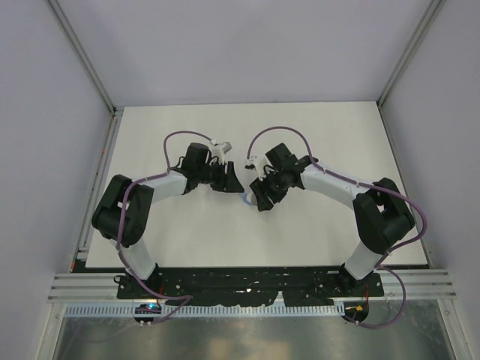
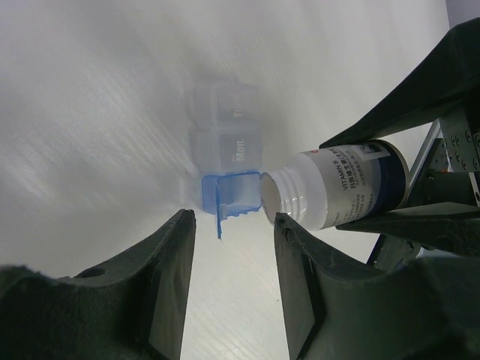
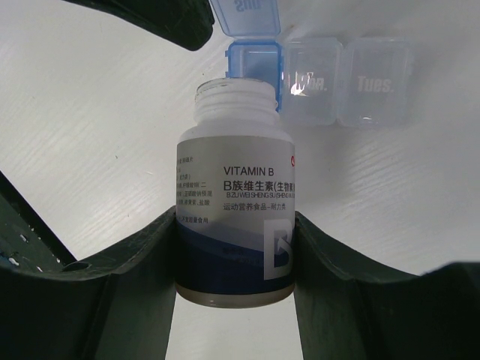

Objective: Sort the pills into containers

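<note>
Top view, near to far. At 6 o'clock: black base plate [image 1: 247, 279] carrying both arm bases, aluminium rails [image 1: 75, 286] just nearer. Beyond: matt white table [image 1: 322, 135]. At 9, 12 and 3 o'clock: plain grey walls [image 1: 225, 45] enclosing the cell.

Left gripper [image 2: 234, 232]: hovers over the table's centre with fingers spread, gripping nothing.

Right gripper [image 3: 234, 217]: pinches the bottle [image 3: 234, 120] across its label, one finger on each flank.

Bottle: held near the table's centre, uncapped. In the right wrist view, runs its long axis from 6 to 12 o'clock, base at 6, open mouth at 12. In the left wrist view, lies close to level, mouth toward 9 o'clock.

Pill organiser [image 3: 345, 82]: lies flat on the table just past the mouth, its row running 9 to 3 o'clock in the right wrist view. Blue compartment [image 3: 255, 60]: sits directly ahead of the mouth, lid [image 3: 244, 15] flipped open toward 12. Toward 3 o'clock: two clear closed compartments, the outer marked "Tues."
</note>
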Controlling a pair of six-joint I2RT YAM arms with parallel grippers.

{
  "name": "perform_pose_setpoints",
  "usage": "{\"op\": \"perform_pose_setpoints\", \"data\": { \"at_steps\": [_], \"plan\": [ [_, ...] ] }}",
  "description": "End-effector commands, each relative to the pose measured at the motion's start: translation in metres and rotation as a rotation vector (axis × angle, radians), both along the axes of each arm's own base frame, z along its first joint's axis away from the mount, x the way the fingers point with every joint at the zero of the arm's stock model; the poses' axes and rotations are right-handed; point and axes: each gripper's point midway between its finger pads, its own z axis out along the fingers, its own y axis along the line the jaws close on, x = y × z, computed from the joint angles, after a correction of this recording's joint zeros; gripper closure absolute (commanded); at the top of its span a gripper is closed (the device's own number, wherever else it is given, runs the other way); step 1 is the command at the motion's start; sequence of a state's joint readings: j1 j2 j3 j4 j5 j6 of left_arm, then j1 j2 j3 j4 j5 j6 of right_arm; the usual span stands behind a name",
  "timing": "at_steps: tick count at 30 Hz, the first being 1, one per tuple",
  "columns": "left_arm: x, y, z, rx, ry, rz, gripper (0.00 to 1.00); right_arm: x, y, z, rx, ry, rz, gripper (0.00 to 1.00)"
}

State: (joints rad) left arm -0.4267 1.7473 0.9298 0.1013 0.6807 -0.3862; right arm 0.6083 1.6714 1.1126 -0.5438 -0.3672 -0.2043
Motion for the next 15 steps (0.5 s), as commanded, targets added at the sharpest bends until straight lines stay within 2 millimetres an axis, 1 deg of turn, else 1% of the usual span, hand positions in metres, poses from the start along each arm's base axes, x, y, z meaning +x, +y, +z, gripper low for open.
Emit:
{"op": "perform_pose_setpoints", "data": {
  "at_steps": [1,15],
  "plan": [
    [0.0071,-0.0006,0.0206,-0.029,-0.071,0.006,0.50,0.0088,0.0067,0.0120,0.004,-0.036,0.014,0.94],
    [0.0074,-0.0007,0.0208,-0.026,-0.076,0.006,0.48,0.0091,0.0062,0.0144,-0.018,-0.032,0.018,0.94]
  ]
}}
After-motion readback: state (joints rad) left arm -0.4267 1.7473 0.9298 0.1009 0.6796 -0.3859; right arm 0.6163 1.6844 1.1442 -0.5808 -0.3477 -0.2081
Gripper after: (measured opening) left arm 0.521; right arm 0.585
